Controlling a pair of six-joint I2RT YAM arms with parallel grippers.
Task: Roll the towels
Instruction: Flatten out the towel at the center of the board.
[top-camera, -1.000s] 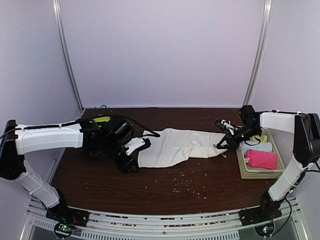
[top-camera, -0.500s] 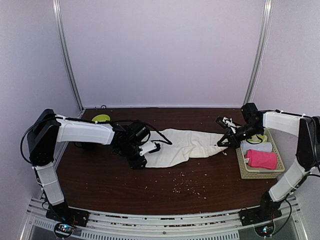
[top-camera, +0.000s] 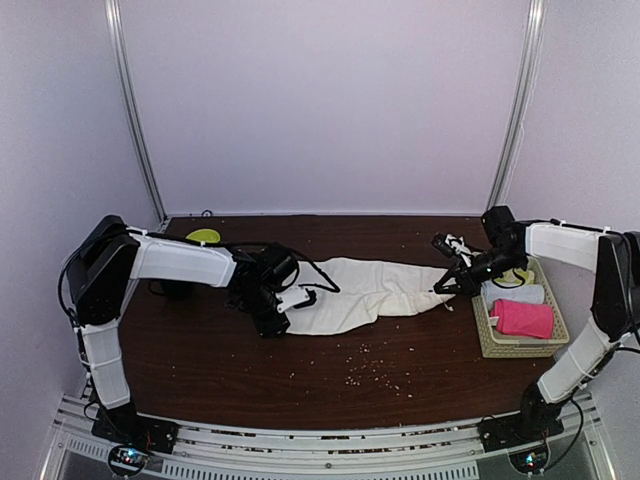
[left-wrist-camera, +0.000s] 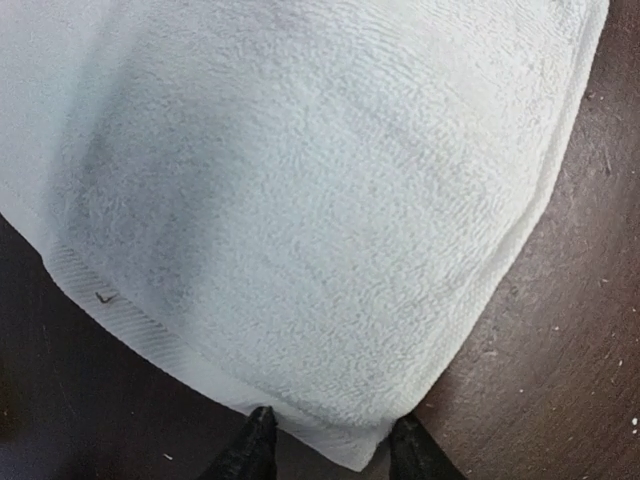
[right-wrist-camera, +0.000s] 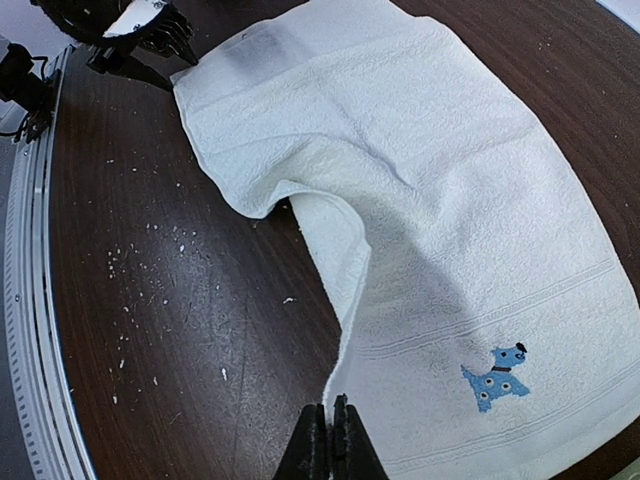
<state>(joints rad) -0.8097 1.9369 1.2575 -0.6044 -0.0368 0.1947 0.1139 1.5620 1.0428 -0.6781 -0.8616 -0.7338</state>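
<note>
1. Cream towel (top-camera: 360, 292): lies spread along the middle of the table (top-camera: 200, 370), long axis left to right, somewhat nearer the far edge than the near one. It is not rolled.
2. In the right wrist view, the cream towel (right-wrist-camera: 420, 200) has a long fold ridge along its near side. A small blue dog mark (right-wrist-camera: 497, 375) sits near the hem at its right end.
3. In the left wrist view, the cream towel (left-wrist-camera: 300, 200) fills most of the picture, terry side up. Its banded hem runs along the lower left.
4. Pink towel (top-camera: 522, 318): rolled up inside the woven basket (top-camera: 487, 340) at the table's right edge, in the near half of it. It is well apart from the cream towel.
5. Right gripper (top-camera: 445, 285): at the right end of the cream towel, just beside the basket. In the wrist view, the right gripper (right-wrist-camera: 328, 440) has its fingers pressed together, and the towel's folded edge rises into them. It is pinched on the cream towel.
6. Left gripper (top-camera: 290, 305): at the left end of the cream towel, low over the table. In the wrist view, the left gripper (left-wrist-camera: 335, 450) has its fingertips standing apart with the towel's end corner between them. Cannot tell whether the tips press on the cloth.
7. A pale towel roll (top-camera: 520, 294) lies in the far half of the basket, behind the pink towel.
8. A yellow-green item (top-camera: 203, 237) sits near the far-left corner of the table, partly hidden by the left arm.
9. Light crumbs (top-camera: 365, 372) are scattered on the dark wood between the cream towel and the near edge.
</note>
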